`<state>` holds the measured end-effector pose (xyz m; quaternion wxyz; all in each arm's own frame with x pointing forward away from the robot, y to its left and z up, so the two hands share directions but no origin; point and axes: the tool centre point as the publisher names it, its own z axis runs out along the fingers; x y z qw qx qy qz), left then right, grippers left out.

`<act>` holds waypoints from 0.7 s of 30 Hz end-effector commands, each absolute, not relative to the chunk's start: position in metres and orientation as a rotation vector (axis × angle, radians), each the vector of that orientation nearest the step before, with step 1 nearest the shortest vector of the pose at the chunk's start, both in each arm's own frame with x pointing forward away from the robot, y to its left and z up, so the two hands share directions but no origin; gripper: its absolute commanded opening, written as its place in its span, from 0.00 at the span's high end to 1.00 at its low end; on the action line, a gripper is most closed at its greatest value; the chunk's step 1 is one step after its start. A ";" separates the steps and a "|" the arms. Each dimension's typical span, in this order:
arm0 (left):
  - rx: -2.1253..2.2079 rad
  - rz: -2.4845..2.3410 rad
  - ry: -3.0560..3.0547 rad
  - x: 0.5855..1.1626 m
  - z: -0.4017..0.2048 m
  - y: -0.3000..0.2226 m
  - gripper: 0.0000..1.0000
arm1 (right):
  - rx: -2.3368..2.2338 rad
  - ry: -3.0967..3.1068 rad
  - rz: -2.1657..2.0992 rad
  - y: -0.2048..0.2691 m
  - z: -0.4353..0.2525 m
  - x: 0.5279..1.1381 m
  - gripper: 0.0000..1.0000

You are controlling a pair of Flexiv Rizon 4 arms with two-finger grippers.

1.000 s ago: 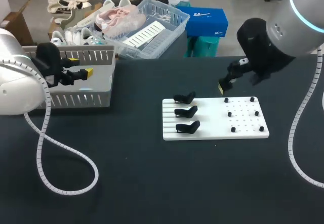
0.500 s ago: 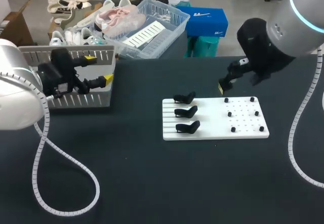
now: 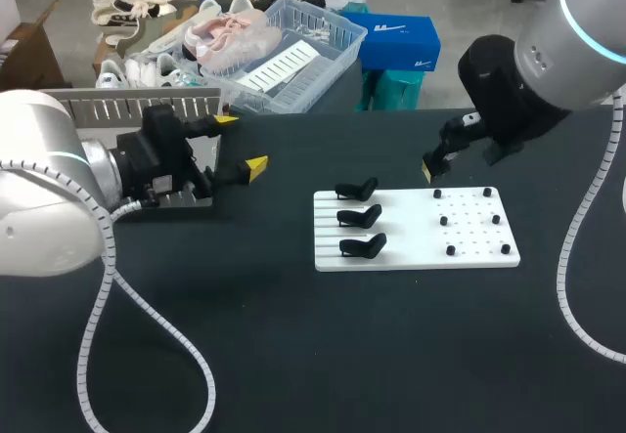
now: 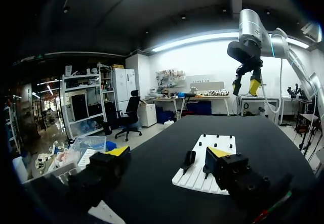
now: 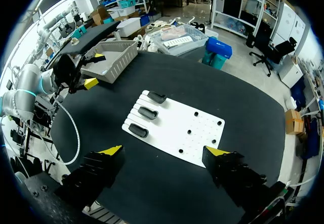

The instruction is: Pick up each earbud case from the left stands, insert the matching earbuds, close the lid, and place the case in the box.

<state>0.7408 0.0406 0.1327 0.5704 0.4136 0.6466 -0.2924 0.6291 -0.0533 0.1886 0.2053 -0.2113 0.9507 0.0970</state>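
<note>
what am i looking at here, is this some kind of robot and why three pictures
It is a robot with two arms at a black table. One picture comes from a camera above and behind it; the two round ones come from a camera on each wrist. Each arm ends in two yellow-tipped fingers: the left fingers and right fingers stand open, holding nothing. On the table lies a white board with three black earbud cases on stands and six small black pieces, probably earbuds. A grey slatted box sits at the table's left side.
</note>
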 end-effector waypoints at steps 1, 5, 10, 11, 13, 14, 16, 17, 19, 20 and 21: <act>1.034 -0.766 1.509 0.736 0.135 0.024 0.00 | -0.592 2.649 0.274 -0.054 0.189 0.629 0.00; 1.073 -0.835 1.492 0.723 0.140 0.006 0.00 | -0.592 2.649 0.274 -0.054 0.189 0.629 0.00; 1.111 -0.897 1.488 0.711 0.145 -0.007 0.00 | -0.592 2.649 0.274 -0.054 0.189 0.629 0.00; 1.114 -0.910 1.487 0.708 0.146 -0.009 0.00 | -0.592 2.649 0.274 -0.054 0.189 0.629 0.00; 1.129 -0.926 1.476 0.704 0.149 -0.012 0.00 | -0.592 2.649 0.274 -0.054 0.189 0.629 0.00; 1.134 -0.936 1.471 0.702 0.150 -0.014 0.00 | -0.592 2.649 0.274 -0.054 0.189 0.629 0.00; 1.147 -0.959 1.467 0.698 0.150 -0.017 0.00 | -0.592 2.649 0.274 -0.054 0.189 0.629 0.00; 1.153 -0.967 1.466 0.696 0.150 -0.018 0.00 | -0.592 2.649 0.274 -0.054 0.189 0.629 0.00; 1.161 -0.973 1.463 0.695 0.150 -0.019 0.00 | -0.592 2.649 0.274 -0.054 0.189 0.629 0.00; 1.161 -0.973 1.463 0.695 0.150 -0.019 0.00 | -0.592 2.649 0.274 -0.054 0.189 0.629 0.00; 1.161 -0.973 1.463 0.695 0.150 -0.019 0.00 | -0.592 2.649 0.274 -0.054 0.189 0.629 0.00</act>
